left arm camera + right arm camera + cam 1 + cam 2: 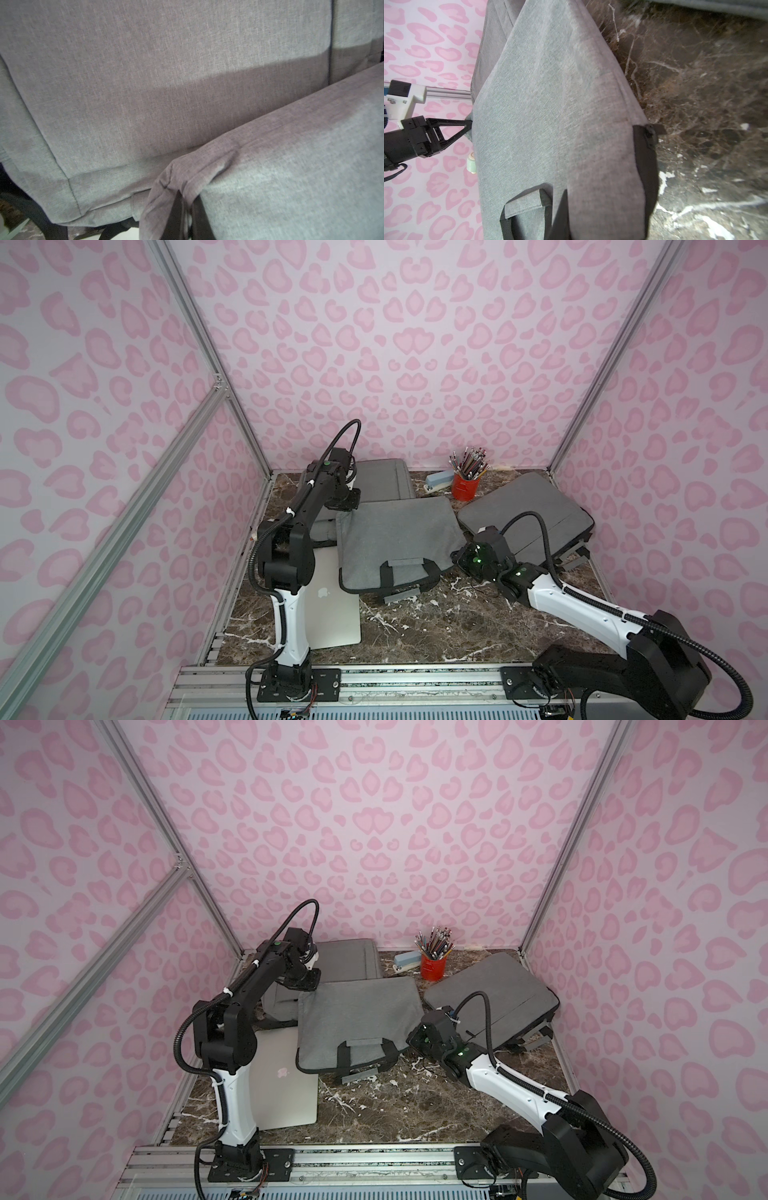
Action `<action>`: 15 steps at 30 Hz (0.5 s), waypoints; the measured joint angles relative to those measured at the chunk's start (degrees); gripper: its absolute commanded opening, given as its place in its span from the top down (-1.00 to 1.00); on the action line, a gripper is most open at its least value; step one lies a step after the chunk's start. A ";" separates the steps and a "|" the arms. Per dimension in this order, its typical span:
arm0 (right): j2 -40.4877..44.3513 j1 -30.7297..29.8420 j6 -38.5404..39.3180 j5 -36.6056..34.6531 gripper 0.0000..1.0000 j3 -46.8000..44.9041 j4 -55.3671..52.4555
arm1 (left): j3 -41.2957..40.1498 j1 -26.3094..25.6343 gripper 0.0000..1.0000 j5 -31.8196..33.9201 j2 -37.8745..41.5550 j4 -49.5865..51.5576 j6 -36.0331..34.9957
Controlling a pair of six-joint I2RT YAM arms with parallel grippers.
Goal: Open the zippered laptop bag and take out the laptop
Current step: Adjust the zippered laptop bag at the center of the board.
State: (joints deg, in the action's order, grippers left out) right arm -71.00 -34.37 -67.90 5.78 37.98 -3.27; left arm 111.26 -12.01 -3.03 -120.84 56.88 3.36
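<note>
Nearest, the rail carrying both arm bases is seen along the front edge of the tabletop. At mid-tabletop the bag is held by two opposite corners. The left jaws, on the left arm, are pressed together on its far-left corner. The right jaws, on the right arm, are closed at its near-right edge, apparently pinching fabric. A back bag and a right bag are left lying behind it. The laptop is found out of any bag, closed and logo up, beside the left arm's base. The two-corner hold is judged to keep the bag raised clear of it. A cup of pencils and a stapler are set near the back wall.
</note>
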 measured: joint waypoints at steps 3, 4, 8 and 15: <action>-0.02 0.22 0.02 0.15 1.00 -0.39 0.02 | -0.42 -0.11 0.96 -0.57 0.72 -0.17 0.55; -0.02 0.35 0.04 0.24 1.00 -0.50 0.02 | -0.66 -0.24 0.96 -0.59 1.27 -0.15 0.79; 0.02 0.70 0.24 0.24 1.00 -0.83 -0.02 | -2.16 -0.81 0.96 -0.52 3.87 -0.90 1.36; 1.75 1.90 1.05 0.70 1.00 -1.64 -0.04 | -4.57 -0.90 0.96 -0.96 6.29 -1.25 1.79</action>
State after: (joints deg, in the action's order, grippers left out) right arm -69.25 -32.47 -66.85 6.48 36.34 -3.31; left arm 106.69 -12.91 -3.99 -114.54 55.64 5.15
